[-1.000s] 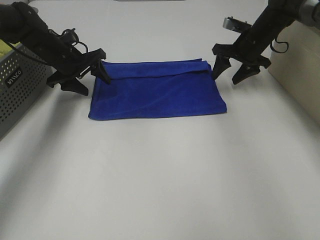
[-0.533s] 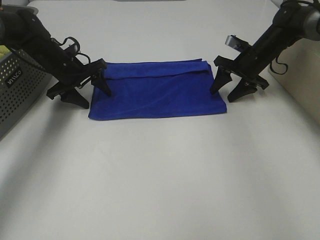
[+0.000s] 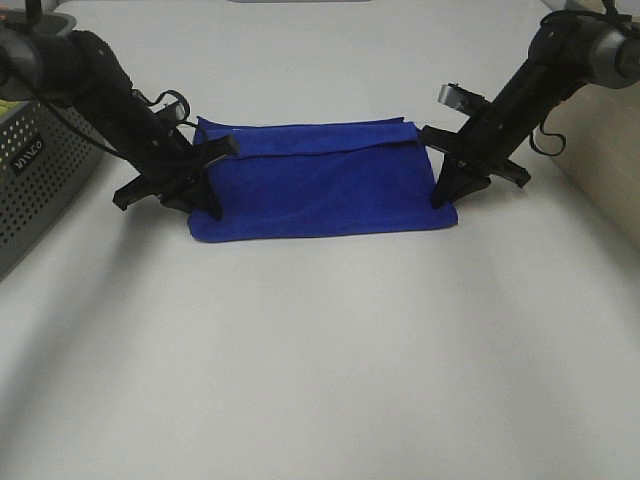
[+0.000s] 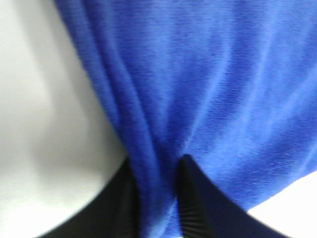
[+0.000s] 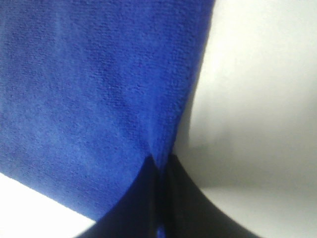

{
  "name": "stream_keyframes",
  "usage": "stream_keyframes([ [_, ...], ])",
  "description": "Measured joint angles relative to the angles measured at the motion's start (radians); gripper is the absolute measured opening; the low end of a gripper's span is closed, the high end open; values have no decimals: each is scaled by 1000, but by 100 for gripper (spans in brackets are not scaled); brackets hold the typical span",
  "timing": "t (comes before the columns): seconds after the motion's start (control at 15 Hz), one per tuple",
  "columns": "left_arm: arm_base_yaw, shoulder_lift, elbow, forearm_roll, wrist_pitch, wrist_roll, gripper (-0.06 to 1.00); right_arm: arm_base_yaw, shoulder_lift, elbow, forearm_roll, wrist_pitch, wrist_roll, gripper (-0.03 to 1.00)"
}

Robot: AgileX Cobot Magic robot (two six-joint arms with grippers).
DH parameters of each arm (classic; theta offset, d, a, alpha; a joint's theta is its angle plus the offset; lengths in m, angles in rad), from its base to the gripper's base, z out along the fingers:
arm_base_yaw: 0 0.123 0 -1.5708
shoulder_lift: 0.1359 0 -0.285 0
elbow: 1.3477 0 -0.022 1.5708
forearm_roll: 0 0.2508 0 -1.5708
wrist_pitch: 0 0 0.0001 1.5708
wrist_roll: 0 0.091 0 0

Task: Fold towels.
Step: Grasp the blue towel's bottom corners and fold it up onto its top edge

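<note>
Although only its corner shows at the far left, a grey perforated basket (image 3: 28, 175) sits on the white table (image 3: 320, 360), with a sliver of yellow-green fabric (image 3: 6, 100) inside it. Just right of the basket, the left gripper (image 3: 205, 195) is down on the table at the left short edge of the blue towel (image 3: 320, 185). In the left wrist view its fingers (image 4: 190, 203) are clenched on a bunched ridge of the towel (image 4: 223, 89). The towel lies folded and flat in the far middle of the table, long edges running left to right, with an upper layer overlapping along the far edge. At the towel's right short edge, the right gripper (image 3: 443, 190) stands tip-down. The right wrist view shows its fingers (image 5: 138, 198) pinched together on the towel's (image 5: 89, 99) edge. A beige box (image 3: 610, 170) stands at the far right, apart from the towel.
</note>
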Motion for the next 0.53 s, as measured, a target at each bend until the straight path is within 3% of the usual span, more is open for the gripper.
stream_keyframes([
  [0.07, 0, 0, 0, 8, 7, -4, 3, 0, 0, 1, 3, 0, 5, 2],
  [0.33, -1, -6, 0, 42, 95, -6, 3, 0, -38, 72, 7, -6, 9, 2],
  [0.4, -6, -34, 39, 75, 132, -6, 3, 0, -109, 193, 7, -6, 3, 2],
  [0.53, -13, -58, 77, 80, 144, -6, 3, 0, -151, 270, 9, -6, -7, 2],
])
